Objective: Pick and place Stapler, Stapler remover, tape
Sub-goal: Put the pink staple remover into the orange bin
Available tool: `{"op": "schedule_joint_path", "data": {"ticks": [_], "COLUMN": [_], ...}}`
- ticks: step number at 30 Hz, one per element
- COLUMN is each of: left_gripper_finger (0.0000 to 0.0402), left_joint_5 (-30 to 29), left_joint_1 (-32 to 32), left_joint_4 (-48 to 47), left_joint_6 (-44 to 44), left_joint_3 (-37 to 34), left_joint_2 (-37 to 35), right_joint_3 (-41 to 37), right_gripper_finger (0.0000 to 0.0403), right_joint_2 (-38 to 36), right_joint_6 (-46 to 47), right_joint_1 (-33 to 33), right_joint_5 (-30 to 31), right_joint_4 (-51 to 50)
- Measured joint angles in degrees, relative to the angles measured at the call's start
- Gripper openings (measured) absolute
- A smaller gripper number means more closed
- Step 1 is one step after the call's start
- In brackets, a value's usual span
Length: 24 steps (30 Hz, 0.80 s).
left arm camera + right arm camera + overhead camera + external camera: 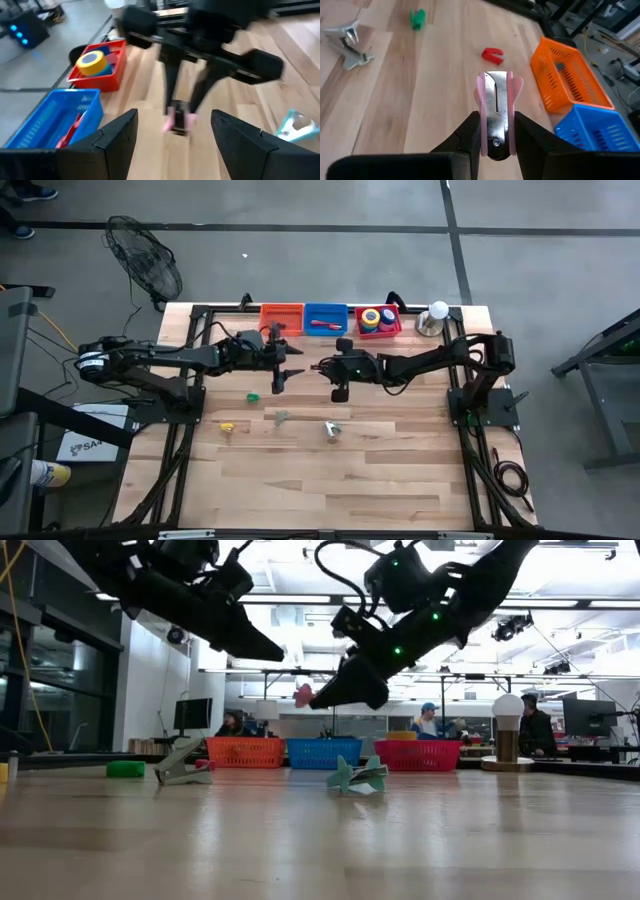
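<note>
My right gripper (pixel 496 120) is shut on a pink staple remover (pixel 496 107) with a metal middle, above the table's centre (pixel 340 390). My left gripper (pixel 174 114) is open and hovers just left of it (pixel 283 370), touching nothing. Yellow and blue tape rolls (pixel 372 318) lie in the red basket (pixel 393 330). A red stapler (pixel 72 131) lies in the blue basket (pixel 325 310). A grey staple remover (pixel 281 417) and a teal one (pixel 331 430) rest on the wood, as does a red one (pixel 492 55). My right gripper pinches the pink staple remover between its two fingers (pixel 470 131), one on each pink side (pixel 481 112). The fingers come from above, slanting down, and the remover lies along them. It is lifted clear of the table (pixel 303 695).
An orange basket (pixel 282 315) stands left of the blue one at the far edge. A white ball on a metal base (pixel 436 315) stands right of the red basket. A green piece (pixel 253 394) and a yellow piece (pixel 227 427) lie on the left. People sit beyond the table.
</note>
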Motion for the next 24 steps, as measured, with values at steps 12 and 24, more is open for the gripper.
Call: {"op": "schedule_joint_path", "data": {"ticks": [12,24], "left_gripper_finger": [0.0248,0.0248], "left_joint_5": [-0.67,-1.36], "left_joint_1": [-2.42,-2.42], "left_joint_4": [5.13,6.82], "left_joint_6": [3.69,4.41], "left_joint_3": [-0.02,0.02], "left_joint_2": [4.26,7.30], "right_joint_3": [0.04,0.04], "right_gripper_finger": [0.0082,0.0082], "right_joint_2": [-1.50,-1.50], "right_joint_6": [-0.48,-1.07], "right_joint_1": [0.04,0.04], "right_joint_5": [-2.24,-3.92], "right_joint_4": [5.56,7.88]}}
